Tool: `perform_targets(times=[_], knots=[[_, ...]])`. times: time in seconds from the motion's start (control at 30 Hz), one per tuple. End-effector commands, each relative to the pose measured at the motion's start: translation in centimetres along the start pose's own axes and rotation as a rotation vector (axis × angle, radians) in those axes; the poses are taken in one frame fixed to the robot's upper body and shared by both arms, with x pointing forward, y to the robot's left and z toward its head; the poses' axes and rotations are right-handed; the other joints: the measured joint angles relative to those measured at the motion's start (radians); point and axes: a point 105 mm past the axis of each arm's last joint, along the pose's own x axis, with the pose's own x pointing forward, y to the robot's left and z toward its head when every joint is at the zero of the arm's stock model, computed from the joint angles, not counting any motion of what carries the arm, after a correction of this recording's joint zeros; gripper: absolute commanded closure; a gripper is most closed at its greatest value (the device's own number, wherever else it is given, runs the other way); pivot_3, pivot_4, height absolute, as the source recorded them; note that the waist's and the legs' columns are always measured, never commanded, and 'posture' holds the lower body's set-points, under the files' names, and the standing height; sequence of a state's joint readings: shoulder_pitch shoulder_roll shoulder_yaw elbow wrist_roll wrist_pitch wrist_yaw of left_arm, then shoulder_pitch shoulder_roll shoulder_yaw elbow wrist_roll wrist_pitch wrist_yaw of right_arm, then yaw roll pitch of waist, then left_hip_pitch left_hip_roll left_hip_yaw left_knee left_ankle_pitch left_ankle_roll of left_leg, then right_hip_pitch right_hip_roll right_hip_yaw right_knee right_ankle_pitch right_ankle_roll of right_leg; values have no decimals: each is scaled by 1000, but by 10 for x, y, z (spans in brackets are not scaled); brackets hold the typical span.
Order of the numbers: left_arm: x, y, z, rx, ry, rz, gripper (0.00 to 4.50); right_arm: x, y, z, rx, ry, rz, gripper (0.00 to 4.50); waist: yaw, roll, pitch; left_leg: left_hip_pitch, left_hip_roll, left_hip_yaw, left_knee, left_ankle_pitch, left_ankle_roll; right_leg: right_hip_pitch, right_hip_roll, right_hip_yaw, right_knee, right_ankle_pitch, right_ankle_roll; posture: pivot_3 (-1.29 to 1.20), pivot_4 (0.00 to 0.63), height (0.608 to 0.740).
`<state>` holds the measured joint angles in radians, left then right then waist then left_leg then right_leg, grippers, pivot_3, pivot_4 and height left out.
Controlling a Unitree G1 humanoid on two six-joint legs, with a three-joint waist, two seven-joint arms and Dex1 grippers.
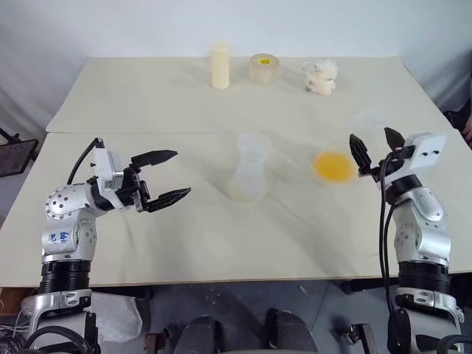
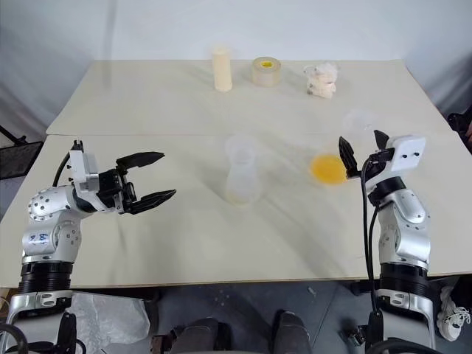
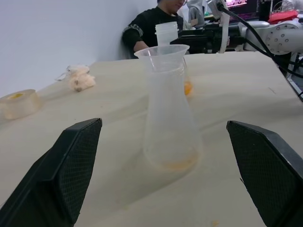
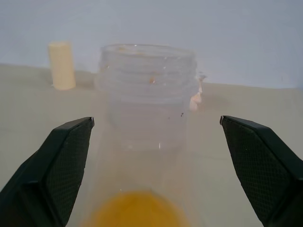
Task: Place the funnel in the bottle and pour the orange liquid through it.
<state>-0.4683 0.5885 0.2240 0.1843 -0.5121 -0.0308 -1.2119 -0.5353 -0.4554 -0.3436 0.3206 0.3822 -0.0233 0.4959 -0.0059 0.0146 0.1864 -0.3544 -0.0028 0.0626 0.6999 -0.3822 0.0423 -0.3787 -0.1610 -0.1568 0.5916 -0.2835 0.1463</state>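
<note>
The clear cone-shaped bottle (image 1: 247,184) stands mid-table, with a faint orange tint at its base (image 3: 173,163). The funnel (image 3: 162,51) appears as a flared clear rim seated in the bottle's neck. The orange liquid (image 1: 333,167) pools in the bottom of a larger clear flask with a wide threaded neck (image 4: 147,94), to the bottle's right. My right gripper (image 1: 372,134) is open just right of that flask, and its fingers (image 4: 61,161) flank the neck without touching. My left gripper (image 1: 182,172) is open and empty, pointing at the bottle from the left, well apart from it.
A cream cylinder (image 1: 220,65), a tape roll (image 1: 264,68) and a crumpled white lump (image 1: 321,77) stand along the far edge. A seam (image 1: 184,133) joins two tabletops. A person in black (image 3: 151,23) sits beyond the table's right side.
</note>
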Motion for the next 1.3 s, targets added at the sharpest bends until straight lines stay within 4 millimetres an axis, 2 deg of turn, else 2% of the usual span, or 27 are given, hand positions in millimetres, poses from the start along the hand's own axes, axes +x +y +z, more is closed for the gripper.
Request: perform_targets(times=[0.03, 0.17, 0.27, 0.4, 0.53, 0.7, 0.8, 0.93, 1.0, 1.13, 1.3], knots=[[0, 4, 8, 25, -34, -2, 15, 9, -2, 12, -14, -57, -6, 0, 0, 0, 0, 0, 0, 0, 0, 0, 0, 0, 0, 0, 0, 0, 0, 0, 150, 740], [0, 4, 9, 25, -35, -2, 15, 19, -2, 11, -4, -54, -15, 0, -1, 0, 0, 0, 0, 0, 0, 0, 0, 0, 0, 0, 0, 0, 0, 0, 150, 740], [-1, 4, 8, 25, -32, 0, 0, 22, -2, 6, 14, -24, -29, 655, -1, 0, 0, 0, 0, -1, -1, 0, 0, 0, 0, 0, 0, 0, 0, 0, 150, 740], [-1, 5, 7, 25, -34, 3, 0, 23, 4, 15, 13, -65, -18, 2015, 0, 0, 0, 0, 0, -1, 0, 0, 0, 0, 0, -1, 0, 0, 0, 0, 150, 740], [2, 5, 5, 15, -46, -2, 0, 22, 14, 26, 13, -93, 3, 2054, 0, 1, 0, 0, 0, -1, -1, 0, 0, 0, 0, -1, 0, 0, 0, 0, 150, 740], [6, 5, 2, -3, -67, -20, 0, 22, 36, 47, -46, -124, 48, 2054, -2, 1, 1, -1, 0, 0, -1, 0, 0, -2, 0, 0, 0, 0, 0, 0, 150, 740], [13, 3, 3, -21, -97, -42, 0, 24, 76, 68, -284, -125, 183, 2054, -2, 1, 1, -3, 0, 0, -1, 0, 0, -5, 0, 0, 2, 0, 0, 0, 150, 740], [17, 4, 1, -40, -128, -48, 0, 24, 103, 76, -439, -149, 244, 2054, -1, 1, 0, -11, -2, 2, 2, 0, 0, -14, 0, 0, 5, 0, 0, 0, 150, 740], [18, 6, 3, -48, -160, -37, 0, 23, 118, 76, -606, -156, 301, 2054, 0, 1, 0, -13, -3, 2, 2, 0, 0, -15, 0, -1, 5, 0, 0, 0, 150, 740], [21, 7, 2, -70, -195, -27, 0, 23, 130, 73, -768, -181, 350, 2054, 1, 1, 1, -15, -3, 1, 2, 0, 0, -16, 0, -1, 5, 0, 0, 0, 150, 740], [20, 5, -2, -79, -183, -34, 0, 29, 144, 81, -934, -256, 379, 2054, -6, 1, 0, -14, -3, 2, 2, 0, 0, -16, 0, -2, 5, 0, 0, 0, 150, 740]])
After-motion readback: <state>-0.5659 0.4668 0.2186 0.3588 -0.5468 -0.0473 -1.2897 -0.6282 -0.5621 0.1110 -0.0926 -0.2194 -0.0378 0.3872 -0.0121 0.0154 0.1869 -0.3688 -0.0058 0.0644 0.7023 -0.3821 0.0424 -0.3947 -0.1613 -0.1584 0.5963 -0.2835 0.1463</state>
